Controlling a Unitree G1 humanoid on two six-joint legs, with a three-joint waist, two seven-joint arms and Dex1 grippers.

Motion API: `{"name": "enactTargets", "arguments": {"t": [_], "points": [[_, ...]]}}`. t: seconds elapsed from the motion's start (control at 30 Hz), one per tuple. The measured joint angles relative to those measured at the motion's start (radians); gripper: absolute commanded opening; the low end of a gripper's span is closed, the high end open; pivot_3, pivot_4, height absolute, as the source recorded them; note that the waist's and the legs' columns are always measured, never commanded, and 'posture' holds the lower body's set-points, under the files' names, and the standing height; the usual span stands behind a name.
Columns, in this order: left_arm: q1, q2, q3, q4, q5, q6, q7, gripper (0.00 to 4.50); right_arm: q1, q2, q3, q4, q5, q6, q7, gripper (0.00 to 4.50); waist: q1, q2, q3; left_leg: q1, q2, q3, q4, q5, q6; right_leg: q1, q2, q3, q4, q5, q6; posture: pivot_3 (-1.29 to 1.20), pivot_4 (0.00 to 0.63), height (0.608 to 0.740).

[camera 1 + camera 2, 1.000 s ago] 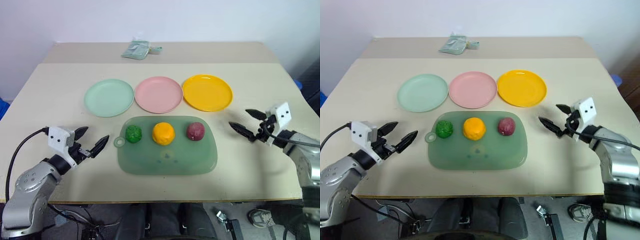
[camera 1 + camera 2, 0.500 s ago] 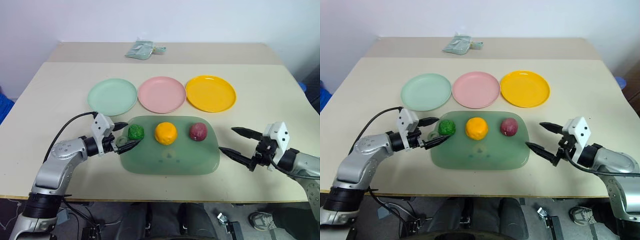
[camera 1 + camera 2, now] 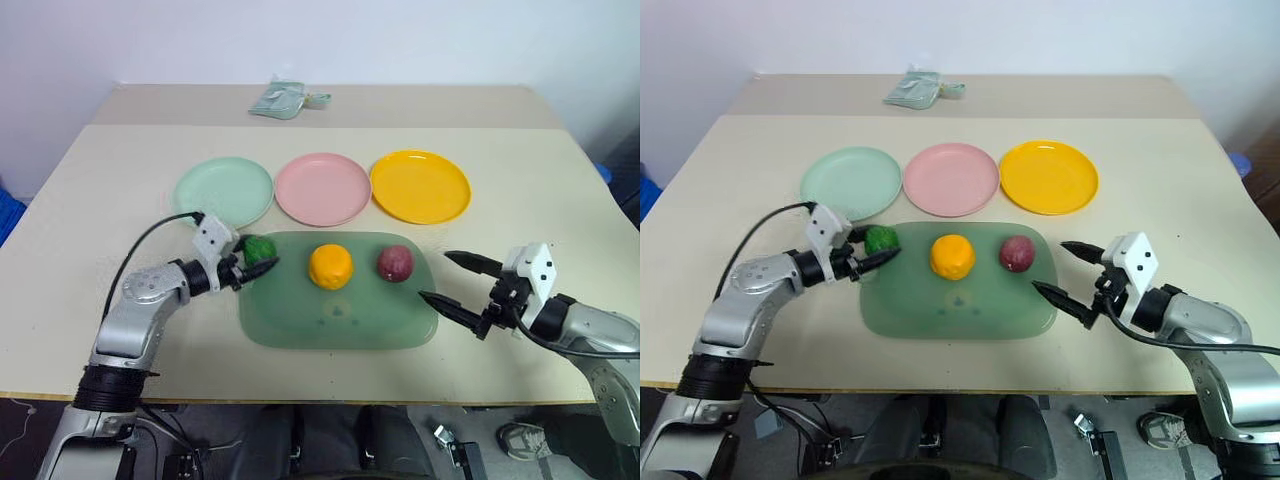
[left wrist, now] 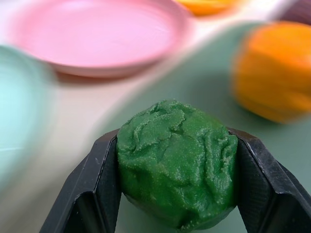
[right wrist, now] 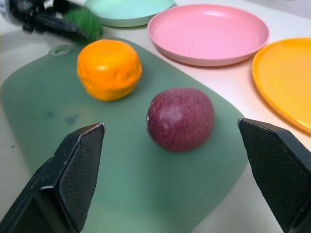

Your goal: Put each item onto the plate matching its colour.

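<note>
Left wrist view shows my left gripper [image 4: 177, 187] clamped on the green ball [image 4: 177, 182]; my right gripper [image 3: 1065, 272] stands wide near the purple ball [image 3: 1016, 253].

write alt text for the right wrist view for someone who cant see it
Two open black gripper fingers frame a dark red-purple ball on a green tray, with an orange ball beside it. Beyond lie pink, yellow and mint green plates.

Left gripper [image 3: 250, 268] reached tray, closed on green ball [image 3: 259, 247]; right gripper [image 3: 458, 283] swung inward.
</note>
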Motion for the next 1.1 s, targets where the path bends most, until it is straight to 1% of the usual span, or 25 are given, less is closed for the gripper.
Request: {"name": "enactTargets", "arguments": {"t": [0.1, 0.2, 0.3, 0.33, 0.37, 0.47, 0.53, 0.67, 0.8, 0.9, 1.0, 1.1], "points": [[-0.094, -0.027, 0.073, 0.073, 0.039, 0.009, 0.164, 2.74, -0.041, 0.003, 0.016, 0.000, 0.012, 0.018, -0.012, 4.50, 0.000, -0.001, 0.000, 0.000, -0.001, 0.000, 0.001, 0.000, 0.000, 0.001, 0.000, 0.000, 0.000, 0.000, 0.000, 0.00, 0.150, 0.740], [-0.206, -0.060, 0.093, 0.221, 0.102, 0.016, 0.317, 2.74, -0.118, 0.041, 0.072, 0.001, 0.014, 0.046, -0.036, 4.50, -0.002, -0.002, 0.000, 0.000, -0.001, 0.000, 0.001, 0.000, 0.000, 0.001, 0.001, -0.001, 0.000, 0.000, 0.000, 0.00, 0.150, 0.740], [-0.268, -0.077, 0.088, 0.360, 0.145, -0.003, 0.377, 3.81, -0.170, 0.064, 0.133, 0.002, 0.008, 0.057, -0.053, 4.50, -0.003, -0.002, 0.000, 0.000, -0.001, 0.000, 0.001, 0.000, 0.000, 0.001, 0.001, -0.001, 0.001, 0.000, 0.001, 0.00, 0.150, 0.740], [-0.284, -0.081, 0.086, 0.408, 0.157, -0.015, 0.387, 4.28, -0.189, 0.077, 0.149, 0.006, 0.000, 0.059, -0.064, 4.50, -0.003, -0.002, 0.000, 0.000, -0.001, 0.000, 0.001, 0.000, 0.000, 0.001, 0.001, -0.001, 0.001, 0.000, 0.001, 0.00, 0.150, 0.740], [-0.296, -0.085, 0.082, 0.444, 0.166, -0.025, 0.397, 4.44, -0.210, 0.089, 0.166, 0.008, -0.007, 0.064, -0.076, 4.50, -0.003, -0.003, 0.000, -0.001, -0.001, 0.000, 0.001, 0.000, 0.000, 0.000, 0.001, -0.001, 0.001, 0.000, 0.001, 0.00, 0.150, 0.740], [-0.309, -0.087, 0.080, 0.499, 0.179, -0.066, 0.399, 4.44, -0.262, 0.110, 0.204, 0.020, -0.028, 0.083, -0.108, 4.50, -0.003, -0.003, 0.000, -0.001, 0.000, 0.000, 0.002, 0.000, 0.000, 0.000, 0.001, -0.002, 0.001, 0.000, 0.001, 0.00, 0.150, 0.740], [-0.305, -0.081, 0.081, 0.492, 0.183, -0.106, 0.383, 4.44, -0.290, 0.113, 0.252, 0.020, -0.060, 0.087, -0.123, 4.50, -0.003, -0.004, 0.000, -0.001, 0.000, 0.000, 0.002, 0.000, 0.000, 0.000, 0.001, -0.002, 0.001, 0.000, 0.001, 0.00, 0.150, 0.740], [-0.237, -0.053, 0.115, 0.372, 0.140, -0.160, 0.317, 4.44, -0.339, 0.134, 0.369, 0.021, -0.154, 0.081, -0.142, 4.50, -0.008, -0.004, 0.000, -0.001, 0.000, 0.001, 0.002, 0.000, 0.000, -0.001, 0.001, -0.001, 0.001, 0.000, 0.001, 0.00, 0.150, 0.740], [-0.078, -0.018, 0.118, 0.147, 0.035, -0.160, 0.133, 4.44, -0.384, 0.166, 0.447, 0.059, -0.232, 0.076, -0.159, 4.50, -0.010, -0.004, 0.000, -0.001, 0.000, 0.001, 0.002, 0.000, -0.001, -0.001, 0.001, -0.001, 0.001, 0.000, 0.000, 0.00, 0.150, 0.740], [0.081, 0.043, 0.066, -0.060, -0.052, -0.101, -0.036, 4.44, -0.401, 0.197, 0.487, 0.096, -0.268, 0.081, -0.169, 4.50, -0.009, -0.003, 0.000, -0.001, 0.000, 0.000, 0.002, 0.000, -0.001, -0.001, 0.000, -0.001, 0.000, 0.000, 0.000, 0.00, 0.150, 0.740], [0.200, 0.086, 0.000, -0.215, -0.100, -0.051, -0.147, 4.44, -0.424, 0.220, 0.518, 0.137, -0.286, 0.103, -0.171, 4.50, -0.008, -0.003, 0.000, -0.001, 0.000, 0.000, 0.002, 0.000, -0.001, -0.001, 0.000, -0.001, 0.000, 0.000, 0.000, 0.00, 0.150, 0.740], [0.269, 0.102, -0.035, -0.304, -0.119, -0.020, -0.192, 4.50, -0.431, 0.241, 0.523, 0.172, -0.301, 0.121, -0.171, 3.67, -0.006, -0.003, 0.000, -0.001, 0.000, 0.000, 0.002, 0.000, -0.001, -0.001, 0.000, -0.001, 0.000, 0.000, 0.000, 0.00, 0.150, 0.740]]}}
